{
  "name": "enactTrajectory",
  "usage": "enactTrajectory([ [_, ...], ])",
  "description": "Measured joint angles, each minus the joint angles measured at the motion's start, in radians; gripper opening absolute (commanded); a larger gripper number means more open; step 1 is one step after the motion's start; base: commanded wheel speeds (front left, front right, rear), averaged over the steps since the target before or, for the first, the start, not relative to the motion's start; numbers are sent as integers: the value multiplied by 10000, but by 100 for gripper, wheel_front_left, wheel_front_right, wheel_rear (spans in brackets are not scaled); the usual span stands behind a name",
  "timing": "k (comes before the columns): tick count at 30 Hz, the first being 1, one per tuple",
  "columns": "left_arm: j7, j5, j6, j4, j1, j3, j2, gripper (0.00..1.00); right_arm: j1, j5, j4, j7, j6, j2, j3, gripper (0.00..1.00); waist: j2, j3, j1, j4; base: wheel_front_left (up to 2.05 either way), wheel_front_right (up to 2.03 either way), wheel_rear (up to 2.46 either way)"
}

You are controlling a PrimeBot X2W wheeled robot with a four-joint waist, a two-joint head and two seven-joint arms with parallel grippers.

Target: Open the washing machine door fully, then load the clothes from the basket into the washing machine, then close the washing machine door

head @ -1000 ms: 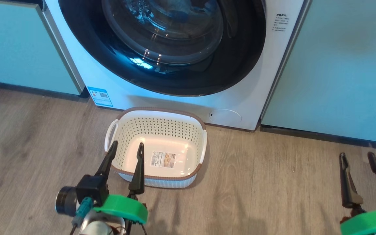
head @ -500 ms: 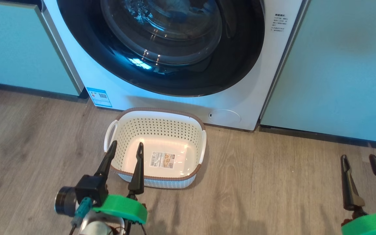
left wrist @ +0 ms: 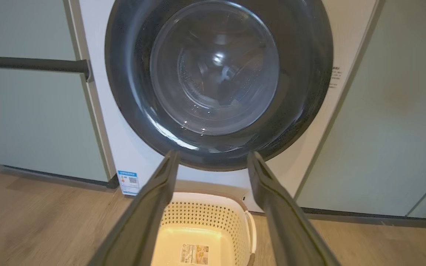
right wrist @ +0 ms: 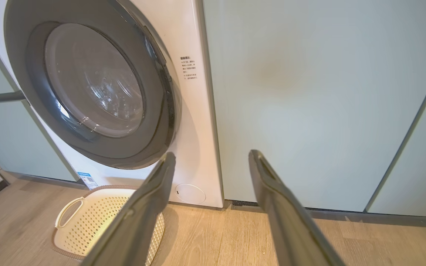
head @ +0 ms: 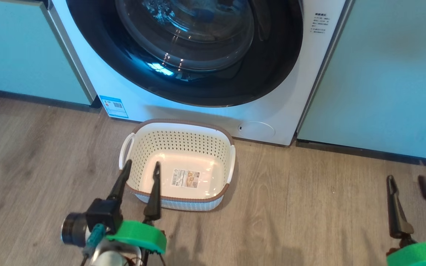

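Now my left hand (head: pixel 142 162) hangs wide, holding nothing, at the near rim of the basket (head: pixel 183 122), its label (head: pixel 185 178) uncovered. Behind it, the washing machine door (head: pixel 272 74) looks shut, so my right hand (head: pixel 405 177) idles wide too; likely nothing's left to carry.

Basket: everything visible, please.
The basket is a cream-white perforated plastic tub, a rounded rectangle with a brown rim and white side handles. It stands upright on the wood floor just before the washing machine. It is empty apart from a paper label on its bottom. The open left claw overlaps its near-left corner; contact unclear.
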Motion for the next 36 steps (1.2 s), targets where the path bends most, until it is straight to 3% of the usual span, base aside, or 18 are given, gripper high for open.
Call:
enactTrajectory([
  [1, 8, 0, 10, 115, 1, -27, -15, 0, -3, 0, 125, 0, 2, 4, 15, 0, 0, 3, 0, 1, 0, 0, 0],
  [6, 54, -119, 13, 750, 378, -109, -105, 0, 135, 132, 855, 2, 2, 115, 117, 0, 0, -5, 1, -7, 0, 0, 0],
  [36, 711, -3413, -347, 995, 387, 558, -186, 0, -81, 3624, 1521, 196, 2, 88, 211, 0, 0, -200, 1, -132, 0, 0, 0],
])
